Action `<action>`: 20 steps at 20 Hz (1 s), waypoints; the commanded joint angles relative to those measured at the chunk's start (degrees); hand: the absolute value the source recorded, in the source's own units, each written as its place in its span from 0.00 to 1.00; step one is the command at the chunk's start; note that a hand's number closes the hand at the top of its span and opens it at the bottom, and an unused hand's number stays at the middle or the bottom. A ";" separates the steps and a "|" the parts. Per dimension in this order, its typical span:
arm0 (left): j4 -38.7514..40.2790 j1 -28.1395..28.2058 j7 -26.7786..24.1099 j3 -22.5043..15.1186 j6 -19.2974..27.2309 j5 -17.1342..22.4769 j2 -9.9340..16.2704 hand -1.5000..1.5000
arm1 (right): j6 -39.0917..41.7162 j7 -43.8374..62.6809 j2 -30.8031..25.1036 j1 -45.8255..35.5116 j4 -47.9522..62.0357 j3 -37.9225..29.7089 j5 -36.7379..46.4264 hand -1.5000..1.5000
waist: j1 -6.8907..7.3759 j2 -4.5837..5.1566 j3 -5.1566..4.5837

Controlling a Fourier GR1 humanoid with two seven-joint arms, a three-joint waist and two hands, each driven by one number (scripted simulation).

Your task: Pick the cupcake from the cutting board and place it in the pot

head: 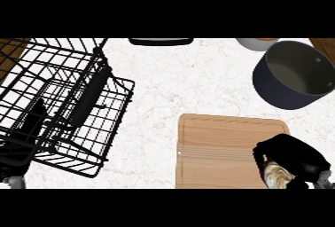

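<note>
One robot hand is doing the work as I watch: the right robot hand [294, 158] sits over the near right corner of the cutting board [222, 146], its fingers curled round the cupcake [277, 176]. Only a swirl of pale frosting shows under the black fingers, so the cupcake is held at the board, though I cannot tell whether it has left the wood. I judge the hand wraps it from above so it can be lifted straight up without tipping.

Beyond the board's far right corner, close to it, stands the pot [294, 75], dark, open and tilted toward me in the view, with nothing showing inside. That open mouth is why I expect a simple carry away from me and a lowering in.

Left of the board a black wire basket [65, 102] takes up much of the worktop [189, 80]. My left robot hand [18, 153] shows dimly behind its wires; I cannot tell how its fingers stand.
</note>
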 commanded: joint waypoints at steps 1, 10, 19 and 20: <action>2.90 0.62 -2.17 -0.53 0.95 -1.88 -1.52 0.50 | -5.79 -8.52 -5.89 6.62 -4.88 -3.68 1.47 1.00 | -0.47 0.21 -0.16; -1.18 1.10 2.16 0.48 -0.65 -0.17 -0.38 0.50 | -18.61 -9.72 -5.50 8.13 -15.49 -21.59 -2.73 1.00 | -1.60 -0.18 -0.15; 0.17 -2.36 3.25 1.83 -2.50 0.30 1.01 0.50 | -14.02 -4.10 -1.55 3.67 -17.87 -38.18 -19.76 1.00 | -0.15 0.29 -0.17; 4.19 -2.03 -0.90 2.34 -1.61 -0.75 0.39 0.50 | -14.14 -5.02 -1.13 3.59 -17.60 -39.77 -21.23 1.00 | -0.24 0.32 -0.19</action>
